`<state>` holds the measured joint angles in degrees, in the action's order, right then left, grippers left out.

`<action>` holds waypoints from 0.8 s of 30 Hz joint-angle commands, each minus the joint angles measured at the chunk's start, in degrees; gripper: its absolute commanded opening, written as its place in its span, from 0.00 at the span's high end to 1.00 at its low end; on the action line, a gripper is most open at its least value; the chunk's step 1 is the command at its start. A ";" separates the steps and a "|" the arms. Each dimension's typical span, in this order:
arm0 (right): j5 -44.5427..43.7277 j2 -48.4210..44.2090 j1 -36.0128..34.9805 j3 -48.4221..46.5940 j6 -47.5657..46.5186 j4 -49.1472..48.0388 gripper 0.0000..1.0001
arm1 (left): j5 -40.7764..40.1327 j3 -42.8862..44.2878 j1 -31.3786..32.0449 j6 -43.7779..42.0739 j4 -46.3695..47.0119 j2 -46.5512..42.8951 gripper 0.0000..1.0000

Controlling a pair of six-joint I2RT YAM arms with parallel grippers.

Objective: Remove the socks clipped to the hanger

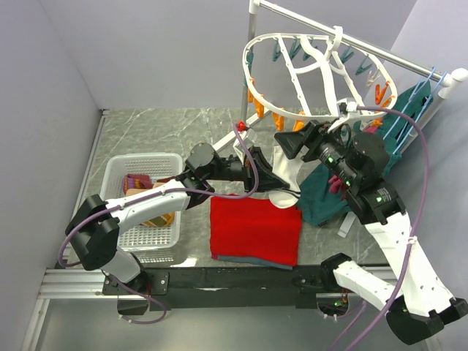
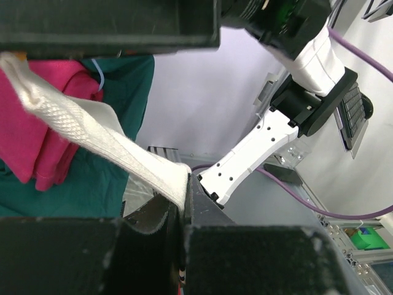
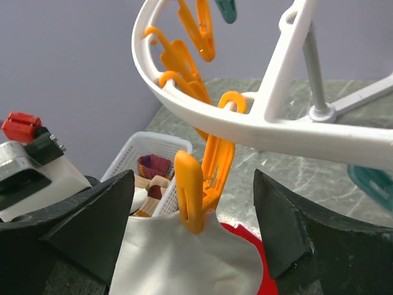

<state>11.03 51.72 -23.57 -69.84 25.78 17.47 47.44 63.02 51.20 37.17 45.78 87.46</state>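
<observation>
Grey marble tabletop (image 1: 146, 131), lilac walls: your left jaws clench the whitish sock (image 2: 98, 132) taut, seemingly so the right jaws, spread wide, can straddle its orange peg (image 3: 189, 190) at two o'clock.

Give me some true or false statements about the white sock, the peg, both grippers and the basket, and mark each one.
1. An orange peg clips the white sock. True.
2. The right gripper is shut on that peg. False: it is open, with a finger on each side of the peg.
3. The left gripper pinches the white sock. True.
4. The basket holds nothing. False: socks lie in it.
</observation>
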 commanded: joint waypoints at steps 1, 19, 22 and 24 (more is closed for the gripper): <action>5.57 -2.42 1.68 4.27 2.34 -11.65 0.18 | 2.04 2.63 0.66 0.71 2.47 -0.71 0.93; 16.57 -6.11 6.61 10.43 8.23 -23.10 0.26 | 1.69 1.05 0.83 2.03 4.14 0.17 0.94; 17.01 -6.55 7.22 10.87 8.67 -23.45 0.27 | 1.60 0.96 0.83 1.59 3.36 -0.01 0.94; 17.10 -7.25 7.40 11.04 8.93 -23.54 0.28 | 1.52 0.70 0.83 1.15 3.09 -0.10 0.94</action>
<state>26.04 46.15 -16.84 -59.11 33.45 -2.46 48.07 63.02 51.62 38.63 47.33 87.96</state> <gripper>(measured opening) 0.727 0.069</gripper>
